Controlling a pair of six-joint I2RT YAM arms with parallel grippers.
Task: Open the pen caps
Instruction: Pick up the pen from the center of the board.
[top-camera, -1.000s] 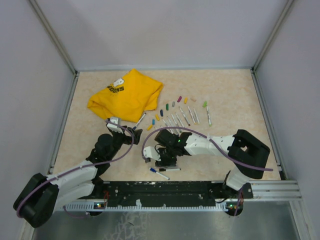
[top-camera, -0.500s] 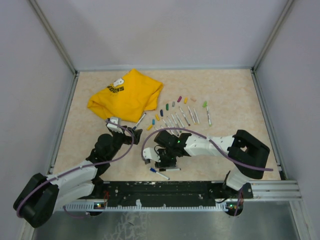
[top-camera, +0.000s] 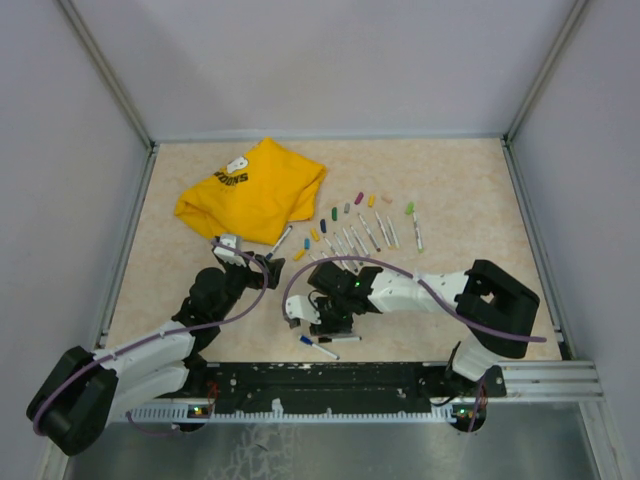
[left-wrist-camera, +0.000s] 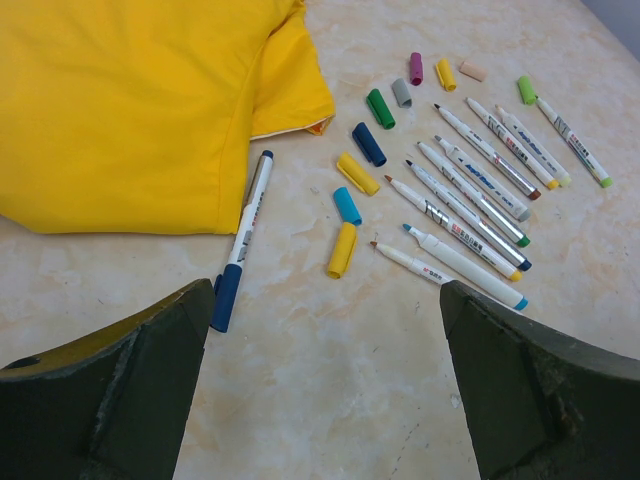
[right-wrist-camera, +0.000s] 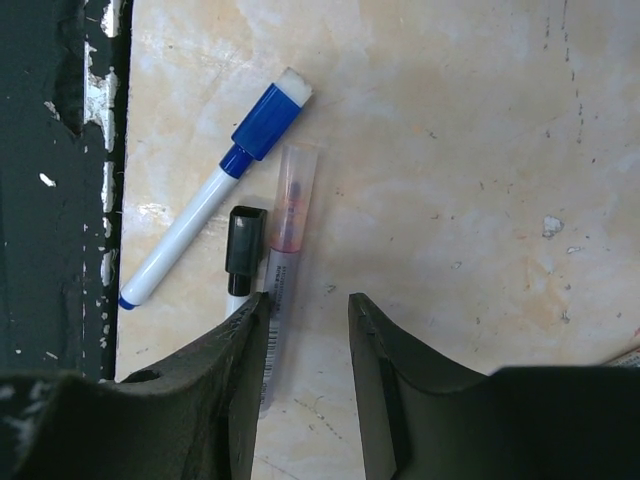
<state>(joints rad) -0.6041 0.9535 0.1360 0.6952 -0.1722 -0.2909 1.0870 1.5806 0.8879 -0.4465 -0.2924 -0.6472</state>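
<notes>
Trouble: right tool (right-wrist-camera: 303, 325), half-open and empty, seemed off-centre over the clear-capped pen (right-wrist-camera: 290, 210); closing might shove it. Left tool (left-wrist-camera: 325, 300) gaped.

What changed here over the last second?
The right claw held still near the blue-capped pen, open and gripping nothing. The left claw stayed open and still. The yellow shirt, the pens and the loose caps did not move.
</notes>
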